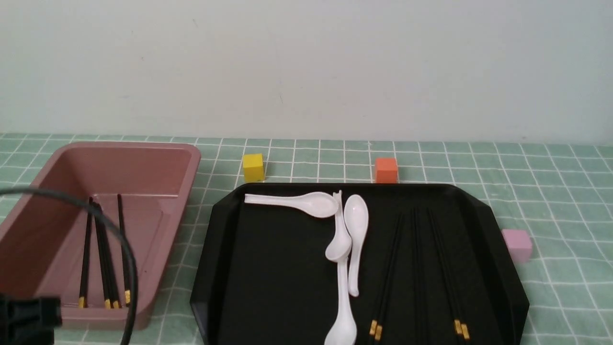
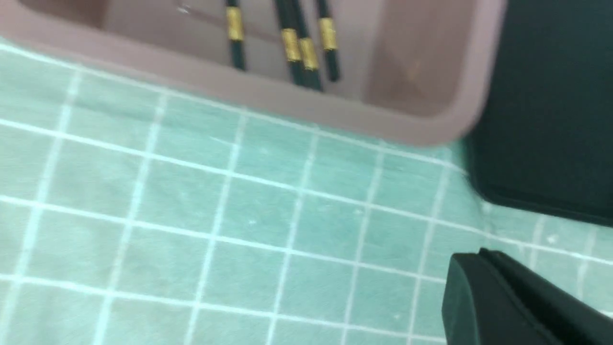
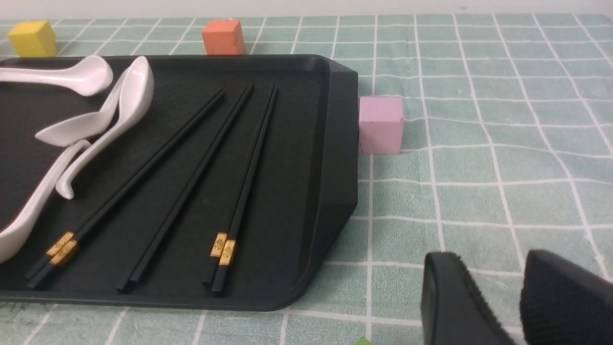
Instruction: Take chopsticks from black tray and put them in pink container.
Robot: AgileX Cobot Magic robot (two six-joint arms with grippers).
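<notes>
The black tray [image 1: 268, 268] lies in the middle of the checked cloth. Several chopsticks [image 1: 389, 268] lie lengthwise in its right half, gold bands [image 3: 222, 249] toward the near rim. More chopsticks [image 1: 106, 254] rest inside the pink container [image 1: 189, 163] at the left, their banded ends [image 2: 306, 52] by its near wall. My left gripper [image 2: 474, 256] is shut with nothing in it, over the cloth just outside the container's near end, close to the tray corner [image 2: 550, 96]. My right gripper [image 3: 491, 258] stands open and empty over the cloth, right of the tray's near right corner [image 3: 330, 215].
Four white spoons [image 1: 357, 225] lie in the tray, left of the chopsticks. Behind the tray stand a yellow cube [image 1: 253, 167] and an orange cube [image 1: 386, 170]. A pale pink cube [image 1: 517, 244] sits against the tray's right side. A black arm cable [image 1: 125, 249] arcs over the container.
</notes>
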